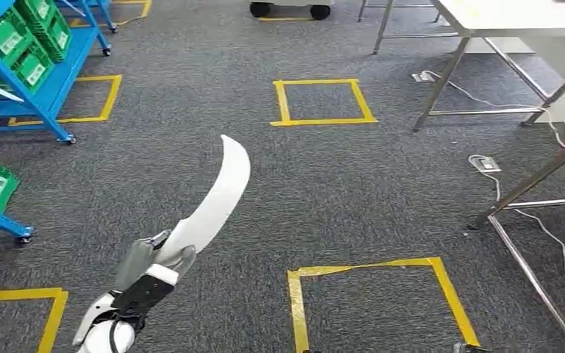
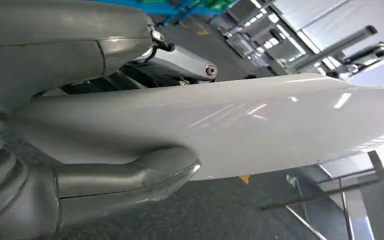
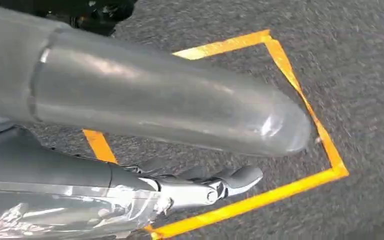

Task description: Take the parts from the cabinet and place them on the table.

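Up in the left hand [image 1: 151, 261] rides the part [image 1: 217, 195], a long, curved white panel, glossy and blade-shaped, tapering to a rounded tip. It sits above the grey carpet [image 1: 191, 88], nowhere near a surface yet. Its long axis runs up and away from the hand, slanting forward and to the right, tip leading. The left wrist view gives the grip close up: thick grey thumb [image 2: 145, 172] pressed across one face of the part [image 2: 240, 122], darker fingers [image 2: 180, 60] behind the other, clamped near the butt end, so most of the length hangs out unsupported.

Now the relation that matters: the table [image 1: 515, 18] lies ahead and well off to the right, its steel legs [image 1: 441, 77] standing on the carpet, while the part is carried on the left side. My read is that the robot must turn or walk right before any set-down, and that long overhang will swing wide near those legs.

Hanging over a yellow tape square [image 3: 300, 100] on the floor is the right hand [image 3: 200, 187], carrying nothing, fingers loosely curled but apart.

Blue shelving [image 1: 44, 81] with green bins [image 1: 33, 37] stands at the far left.
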Robot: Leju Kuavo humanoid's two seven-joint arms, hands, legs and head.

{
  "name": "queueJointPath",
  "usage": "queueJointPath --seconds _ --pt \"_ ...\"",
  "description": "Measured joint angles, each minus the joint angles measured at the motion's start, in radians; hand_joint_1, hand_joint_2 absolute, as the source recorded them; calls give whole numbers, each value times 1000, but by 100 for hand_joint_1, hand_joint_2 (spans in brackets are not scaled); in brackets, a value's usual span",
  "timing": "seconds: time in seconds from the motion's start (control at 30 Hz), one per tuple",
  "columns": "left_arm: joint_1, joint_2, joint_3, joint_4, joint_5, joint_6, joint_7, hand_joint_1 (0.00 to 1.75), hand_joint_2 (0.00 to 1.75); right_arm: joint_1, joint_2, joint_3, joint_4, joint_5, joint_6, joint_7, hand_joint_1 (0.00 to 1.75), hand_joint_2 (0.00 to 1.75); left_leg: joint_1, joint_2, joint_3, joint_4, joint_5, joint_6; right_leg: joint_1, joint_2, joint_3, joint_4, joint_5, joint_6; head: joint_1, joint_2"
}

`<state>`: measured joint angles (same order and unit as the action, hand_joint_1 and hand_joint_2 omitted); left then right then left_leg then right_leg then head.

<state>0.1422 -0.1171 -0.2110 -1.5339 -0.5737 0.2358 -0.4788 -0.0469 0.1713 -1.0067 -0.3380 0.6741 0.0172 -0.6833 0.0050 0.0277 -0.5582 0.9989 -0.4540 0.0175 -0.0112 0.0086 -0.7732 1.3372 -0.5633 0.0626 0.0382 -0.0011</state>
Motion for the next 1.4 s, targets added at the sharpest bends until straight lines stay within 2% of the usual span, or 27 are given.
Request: queueJointPath --seconds 0.03,0.1,0.13,0.17,0.3,0.33,0.4,0.47,0.5,0.57,0.63,0.67,0.73,0.8,0.83,0.87,0.9,0.97,1.0,1.03,1.1,1.13,1.17,1.2,1.3,1.33,1.4 --pt "0 0 0 0 0 0 0 175 175 2 0 -2 0 0 1 1 0 0 0 10 0 0 -1 0 0 -1 21 -35 25 -1 0 0" --pt "0 0 0 0 0 0 -1 175 175 2 0 -2 0 0 2 3 0 0 0 27 4 0 -4 -4 0 -21 116 -201 98 -3 0 0" --pt "-1 0 0 0 0 0 -1 175 175 0 0 -2 0 0 2 3 0 0 -3 34 9 1 -7 -9 1 -65 168 -287 123 -4 1 0" --pt "0 0 0 0 0 0 -2 175 175 -5 0 -2 1 0 3 5 0 0 -12 40 9 6 -12 -16 6 -81 183 -303 117 -7 1 0" --pt "-2 1 0 0 0 -1 -7 175 175 -2 0 -3 1 2 3 10 0 0 -6 70 13 2 -11 -35 9 -36 169 -306 127 -31 -4 0" --pt "-3 1 0 0 0 -1 -7 175 175 -1 0 -3 1 3 3 10 0 0 -1 45 11 12 -25 -41 4 -26 174 -312 131 -38 -5 0" --pt "-3 2 0 0 1 -1 -10 175 175 -8 -1 -4 1 6 2 12 0 0 -1 -7 -45 134 -95 -45 1 -7 171 -313 134 -47 -13 0" --pt "-1 6 0 1 1 -1 -10 175 175 -9 -1 -5 1 8 1 14 0 0 -1 -18 -125 287 -151 -47 3 17 168 -313 134 -49 -14 0" --pt "-1 8 0 2 1 -1 -10 175 175 -7 -1 -5 1 10 1 15 0 0 -1 -20 -143 315 -150 -46 3 28 167 -313 134 -49 -15 0" --pt "-2 10 1 2 1 -1 -11 175 175 -5 -1 -5 1 12 1 16 0 0 0 -26 -115 241 -81 -42 2 52 168 -312 136 -48 -14 0" --pt "-2 10 1 2 1 -1 -11 175 175 -7 -1 -5 1 13 1 18 0 0 6 -58 -29 67 4 -40 -1 76 168 -312 140 -42 -15 0" --pt "-3 10 0 2 1 -1 -11 175 175 -8 -1 -5 1 14 1 19 0 0 11 -104 -9 17 1 -42 4 86 164 -307 140 -35 -16 0" --pt "-3 10 1 3 1 -2 -12 175 175 -7 -1 -5 1 15 1 19 0 0 9 -94 -8 7 -4 -37 1 101 154 -310 145 -23 -14 0" --pt "-4 11 0 3 1 -2 -12 175 175 0 -1 -5 1 16 1 19 0 0 6 -78 -6 4 2 -22 -5 117 143 -319 150 -8 -14 0" --pt "-5 10 0 3 1 -2 -12 175 175 2 -1 -6 1 17 0 19 0 0 9 -65 -4 -3 7 -14 -5 91 140 -307 145 -7 -15 0" --pt "-5 9 0 3 2 -3 -13 175 175 0 0 -6 1 18 0 20 0 0 8 -57 -3 -3 4 -8 1 43 124 -273 122 -5 -7 0" --pt "-5 9 0 3 3 -7 -13 175 175 -5 0 -6 2 19 0 20 0 0 5 -45 -3 -3 4 -4 1 18 89 -204 82 -2 -5 0" --pt "-4 11 0 3 8 -12 -13 175 175 -9 1 -6 3 23 -1 21 0 0 1 -21 -3 -2 1 -1 0 2 11 -43 16 1 -6 0" --pt "-4 11 0 3 10 -12 -13 175 175 -8 1 -6 3 24 -2 22 0 0 0 -11 -2 -2 0 0 0 1 -9 -1 8 2 -6 0" --pt "-4 11 0 4 10 -13 -13 175 175 -6 1 -6 3 25 -3 22 0 0 0 0 -1 -2 -2 0 0 0 -4 -11 25 3 -6 0" --pt "-4 11 0 4 12 -16 -13 175 175 -4 0 -6 3 27 -4 22 0 0 1 16 8 -2 -8 -5 -1 -11 75 -154 101 2 -4 0" --pt "-4 11 0 4 13 -16 -13 175 175 -5 1 -6 3 27 -4 22 0 0 1 25 14 -2 -13 -9 0 -35 128 -248 138 1 -3 0" --pt "-4 11 0 4 13 -16 -13 175 175 -8 2 -6 4 28 -4 23 0 0 -2 32 19 -2 -17 -14 6 -73 155 -298 127 0 -2 0" --pt "-6 11 1 4 13 -16 -13 175 175 -11 2 -6 5 29 -3 22 0 0 -9 38 18 2 -21 -22 7 -59 165 -304 132 -14 -5 0" --pt "-7 10 -1 4 13 -16 -13 175 175 -7 2 -6 5 30 -4 23 0 0 -5 58 25 -6 -21 -35 14 -33 156 -302 129 -32 -4 0" --pt "-9 9 0 4 13 -16 -13 175 175 -6 2 -6 5 30 -4 23 0 0 -2 51 26 -4 -28 -44 6 -24 165 -310 133 -41 -5 0" --pt "-9 10 -1 4 13 -16 -15 175 175 -8 2 -6 5 31 -4 23 0 0 0 -5 -9 77 -75 -49 3 -8 169 -312 131 -51 -10 0"
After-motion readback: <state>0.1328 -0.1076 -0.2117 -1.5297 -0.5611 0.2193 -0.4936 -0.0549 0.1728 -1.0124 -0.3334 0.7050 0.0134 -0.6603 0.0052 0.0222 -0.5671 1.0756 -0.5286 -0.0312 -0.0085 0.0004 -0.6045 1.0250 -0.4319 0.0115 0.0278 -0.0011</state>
